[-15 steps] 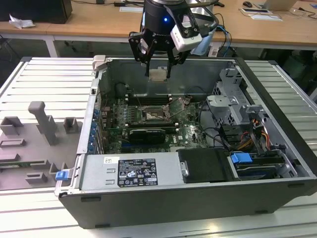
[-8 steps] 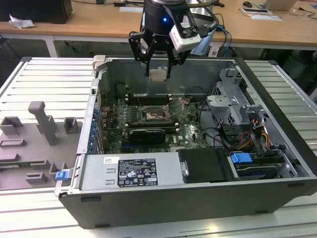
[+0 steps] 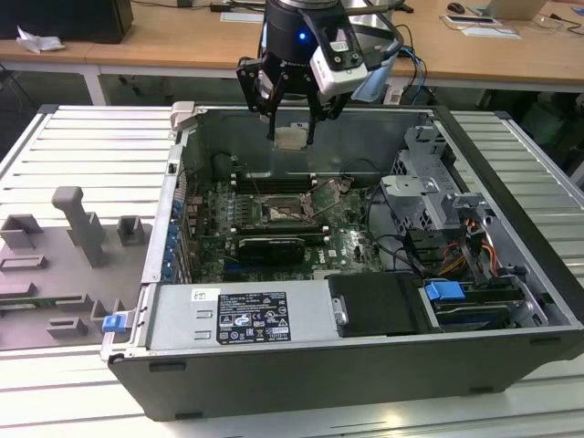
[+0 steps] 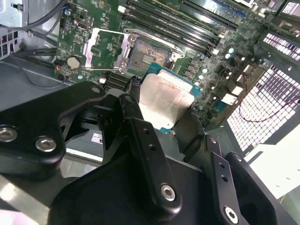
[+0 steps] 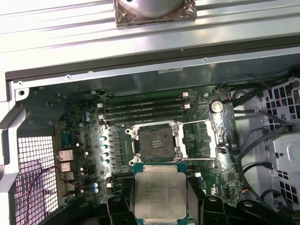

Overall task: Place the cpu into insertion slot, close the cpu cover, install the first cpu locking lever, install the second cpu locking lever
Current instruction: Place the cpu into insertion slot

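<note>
The gripper (image 3: 291, 137) clasps the cpu (image 5: 159, 191) above the bare insertion slot (image 5: 156, 144), with the cpu cover (image 5: 215, 140) swung open.

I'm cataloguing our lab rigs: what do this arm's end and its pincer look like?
The pincer is black, with jointed link-bar fingers fastened by silver screws. Above it the dark wrist shows a small blue light, and a pale grey camera box is mounted on its side.

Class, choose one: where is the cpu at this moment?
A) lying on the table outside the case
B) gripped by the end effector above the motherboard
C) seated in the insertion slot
B: the end effector grips the cpu in the air, and the insertion slot lies empty.
</note>
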Motion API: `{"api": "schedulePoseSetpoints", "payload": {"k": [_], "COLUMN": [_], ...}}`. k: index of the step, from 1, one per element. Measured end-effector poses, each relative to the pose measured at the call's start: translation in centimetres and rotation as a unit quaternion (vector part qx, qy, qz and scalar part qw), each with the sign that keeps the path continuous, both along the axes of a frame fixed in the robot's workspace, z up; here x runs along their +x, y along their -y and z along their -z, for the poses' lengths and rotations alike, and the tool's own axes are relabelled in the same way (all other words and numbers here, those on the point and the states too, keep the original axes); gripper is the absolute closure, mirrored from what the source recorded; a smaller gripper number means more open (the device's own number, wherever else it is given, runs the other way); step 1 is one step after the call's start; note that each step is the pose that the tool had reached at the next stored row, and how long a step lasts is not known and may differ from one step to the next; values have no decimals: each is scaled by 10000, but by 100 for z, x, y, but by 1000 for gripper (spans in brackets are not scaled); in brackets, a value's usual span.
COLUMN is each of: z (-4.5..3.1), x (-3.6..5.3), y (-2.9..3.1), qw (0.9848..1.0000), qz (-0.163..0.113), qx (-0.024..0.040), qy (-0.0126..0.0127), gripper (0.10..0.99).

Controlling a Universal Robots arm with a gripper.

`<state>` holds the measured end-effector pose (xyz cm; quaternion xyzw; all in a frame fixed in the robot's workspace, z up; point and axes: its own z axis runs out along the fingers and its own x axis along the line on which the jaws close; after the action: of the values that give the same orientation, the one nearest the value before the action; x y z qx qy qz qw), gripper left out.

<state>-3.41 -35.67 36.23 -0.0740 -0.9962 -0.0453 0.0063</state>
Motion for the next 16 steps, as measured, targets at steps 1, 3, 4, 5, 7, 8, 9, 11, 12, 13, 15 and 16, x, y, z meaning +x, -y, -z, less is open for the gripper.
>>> {"api": "schedulePoseSetpoints", "payload": {"k": [1, 3, 4, 5, 7, 8, 9, 11, 12, 13, 15, 16], "z": [1, 1, 2, 2, 4, 5, 5, 6, 7, 7, 8, 8], "x": [0, 0, 0, 0, 0, 0, 0, 0, 0, 0, 0, 0], "y": [0, 0, 0, 0, 0, 0, 0, 0, 0, 0, 0, 0], "qw": [10000, 9999, 9999, 9999, 9997, 9996, 9995, 9993, 9992, 9990, 9988, 9988], "qz": [40, 100, 127, 156, 250, 290, 314, 363, 408, 447, 482, 499], "qx": [0, 0, 0, -1, 0, 0, 0, 0, 0, 0, 0, 0], "qy": [0, 0, 0, 0, 0, 0, 0, 0, 0, 0, 0, 0], "gripper": [549, 549, 549, 549, 549, 549, 549, 549, 549, 549, 549, 549]}}
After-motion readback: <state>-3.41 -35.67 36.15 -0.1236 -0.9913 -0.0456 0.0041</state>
